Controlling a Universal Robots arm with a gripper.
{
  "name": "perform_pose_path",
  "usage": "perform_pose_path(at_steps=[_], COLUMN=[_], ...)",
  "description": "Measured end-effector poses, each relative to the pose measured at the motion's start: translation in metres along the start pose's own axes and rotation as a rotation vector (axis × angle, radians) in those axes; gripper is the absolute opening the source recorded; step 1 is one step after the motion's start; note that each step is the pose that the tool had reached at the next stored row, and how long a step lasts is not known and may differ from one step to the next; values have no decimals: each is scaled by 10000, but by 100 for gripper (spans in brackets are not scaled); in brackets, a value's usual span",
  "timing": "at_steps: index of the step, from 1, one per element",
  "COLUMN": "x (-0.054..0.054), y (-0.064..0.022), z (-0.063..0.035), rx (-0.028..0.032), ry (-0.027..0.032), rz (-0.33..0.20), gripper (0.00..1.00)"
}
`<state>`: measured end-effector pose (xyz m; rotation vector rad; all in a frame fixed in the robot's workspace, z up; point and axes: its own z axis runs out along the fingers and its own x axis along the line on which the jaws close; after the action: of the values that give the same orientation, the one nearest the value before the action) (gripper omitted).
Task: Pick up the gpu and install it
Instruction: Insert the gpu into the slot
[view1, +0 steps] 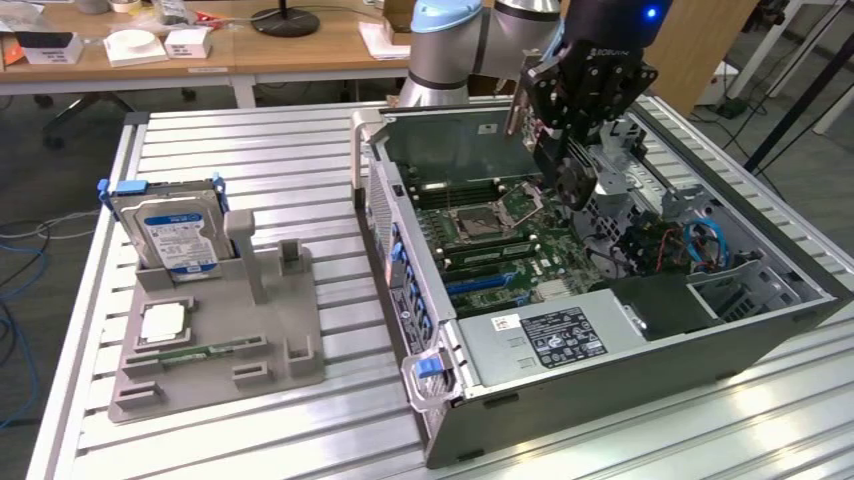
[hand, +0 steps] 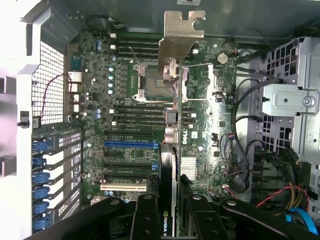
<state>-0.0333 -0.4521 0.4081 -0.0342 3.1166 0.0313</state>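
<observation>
Slatted surface (view1: 267, 140) carries the open computer case (view1: 627, 390); above that case's motherboard (hand: 125, 105) my gripper (hand: 172, 212) pinches the gpu (hand: 173, 150) on edge, clear of the board.

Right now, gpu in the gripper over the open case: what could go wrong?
1. The gpu hangs from the gripper by one edge; it could tilt or slip.
2. Its metal bracket leads over the CPU socket, so descending here might hit the motherboard, not the blue slot.
3. Loose cables nearby could snag.
</observation>
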Motion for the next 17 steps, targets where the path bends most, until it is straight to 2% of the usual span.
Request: perform_pose_path(at_steps=[17], x=[0], y=[0], z=[0], rx=[-10], ry=[8], rz=[-384], gripper=[26])
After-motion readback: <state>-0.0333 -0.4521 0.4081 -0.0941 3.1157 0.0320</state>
